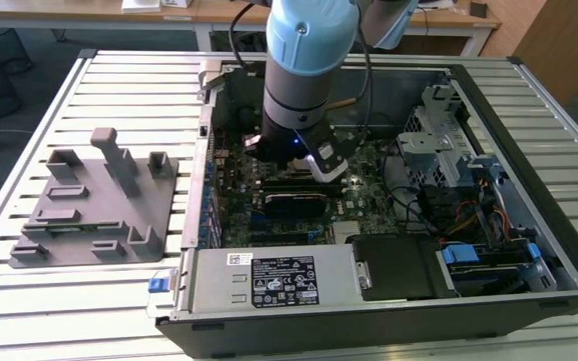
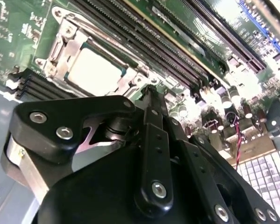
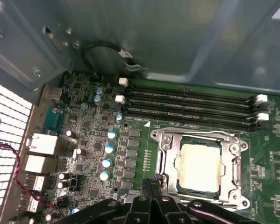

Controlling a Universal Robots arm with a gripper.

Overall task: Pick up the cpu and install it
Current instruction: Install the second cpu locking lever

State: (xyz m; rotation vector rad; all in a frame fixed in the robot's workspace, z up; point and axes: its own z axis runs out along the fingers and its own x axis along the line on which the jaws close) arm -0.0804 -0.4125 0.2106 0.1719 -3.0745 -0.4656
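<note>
Your cpu (image 3: 201, 167) already lies flat inside the motherboard's metal-framed socket (image 3: 164, 140), its pale top showing in both wrist views, so by my reading the placing is done. The claw (image 3: 152, 183) hangs just beside the socket, fingers pressed together, holding nothing.

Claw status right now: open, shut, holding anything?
Claw: shut, fingers together, holding nothing. The cpu sits in the socket just beyond its tip.

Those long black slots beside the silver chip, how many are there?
4 long black slots, lying side by side along one edge of the cpu in its metal frame; the claw hides none in the first wrist view.
</note>
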